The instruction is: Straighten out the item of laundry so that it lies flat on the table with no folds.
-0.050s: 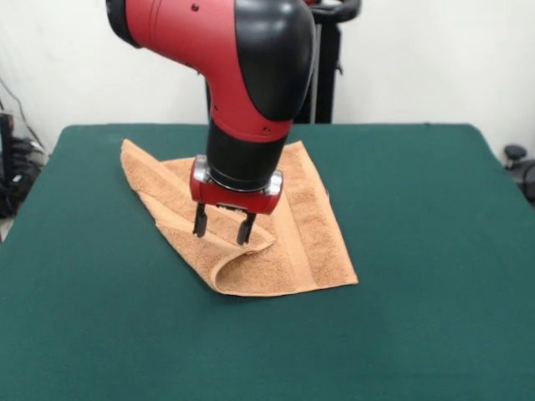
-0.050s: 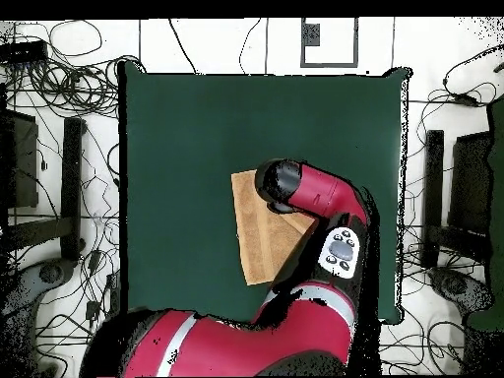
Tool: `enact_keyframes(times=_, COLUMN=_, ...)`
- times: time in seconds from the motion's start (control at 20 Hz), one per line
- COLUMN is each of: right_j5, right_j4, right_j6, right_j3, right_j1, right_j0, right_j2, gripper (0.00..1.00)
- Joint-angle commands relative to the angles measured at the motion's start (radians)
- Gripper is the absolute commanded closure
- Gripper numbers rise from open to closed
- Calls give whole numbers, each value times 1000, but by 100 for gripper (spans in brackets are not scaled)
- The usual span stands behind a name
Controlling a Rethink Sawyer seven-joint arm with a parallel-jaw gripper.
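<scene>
While the orange-tan towel [image 1: 292, 225] lies folded over itself on the dark green surface [image 1: 418, 292], the Sawyer arm [image 1: 251, 75] hangs its end effector [image 1: 223, 225] directly above the cloth, its 2 dark fingers spread apart and holding nothing. The fingertips sit just over the upper layer, close to the diagonal fold edge that runs toward the near corner; whether they touch the terry cannot be told from the front view.

The towel rests in the middle of the surface, slightly toward the far side in the front view. 1 flap is doubled across the rest, leaving a raised, rolled lip at the near corner and a pointed corner sticking out at the far left. A flat woven band shows along the right-hand part. From overhead, the towel [image 2: 264, 236] appears as a tan patch partly hidden under the arm's red wrist [image 2: 315, 192], with 1 long edge clear on the open side.

By this evidence the job is at an early or middle stage: the cloth is down on the surface but is not flat, and at least 1 large fold remains. What appears left is to grip the doubled flap near its free edge, draw it back across, and smooth the lifted near corner.
</scene>
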Motion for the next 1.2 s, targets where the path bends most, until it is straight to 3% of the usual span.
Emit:
enact_keyframes(times=0.05, right_j5=-56, right_j4=96, right_j6=440, right_j3=55, right_j1=35, right_j0=75, right_j2=7, gripper=0)
enact_keyframes(times=0.6, right_j5=-55, right_j4=140, right_j6=586, right_j3=106, right_j1=10, right_j0=128, right_j2=-48, gripper=0)
enact_keyframes(times=1.2, right_j5=-50, right_j4=112, right_j6=645, right_j3=142, right_j1=-9, right_j0=122, right_j2=-57, gripper=0)
